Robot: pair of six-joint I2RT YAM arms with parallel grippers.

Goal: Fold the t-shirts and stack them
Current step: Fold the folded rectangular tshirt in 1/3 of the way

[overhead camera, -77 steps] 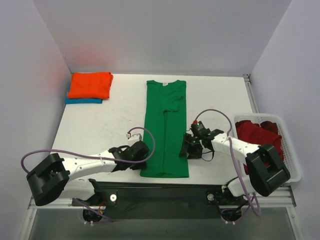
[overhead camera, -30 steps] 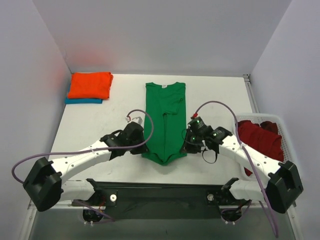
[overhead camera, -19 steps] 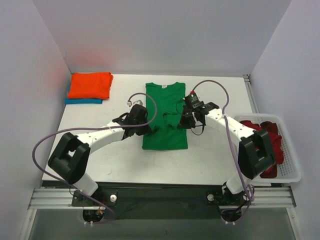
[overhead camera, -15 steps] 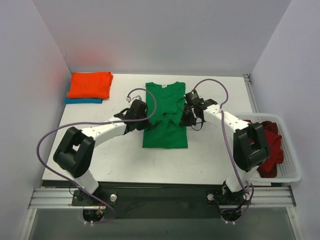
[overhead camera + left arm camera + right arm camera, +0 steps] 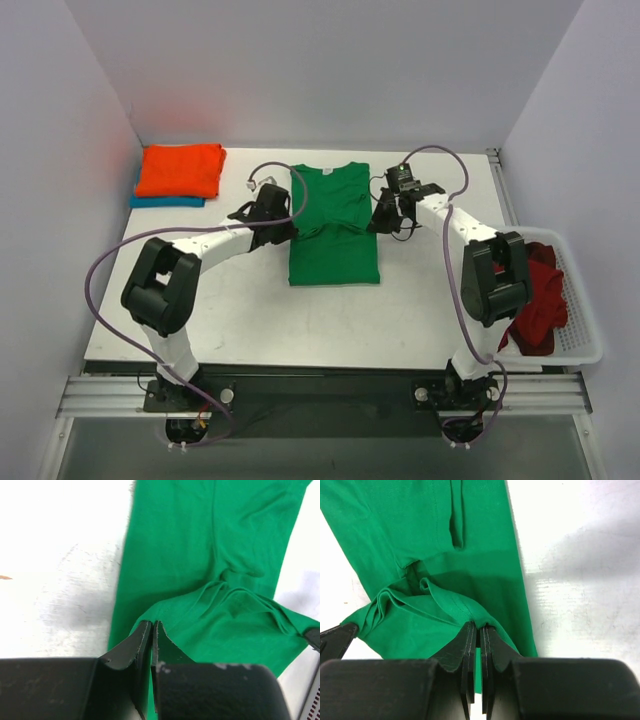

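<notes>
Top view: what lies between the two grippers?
The green t-shirt, its folded-over edge stretched from the left gripper to the right gripper, each pinching a corner. The top view shows it.

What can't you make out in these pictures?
- Top view: the teal tee shows only an edge beneath the orange tee.
- Top view: the red tees are heaped in the basket, partly behind the right arm; uncountable.
- Wrist views: the green tee is cut off by frame edges, its near part behind the fingers.
</notes>
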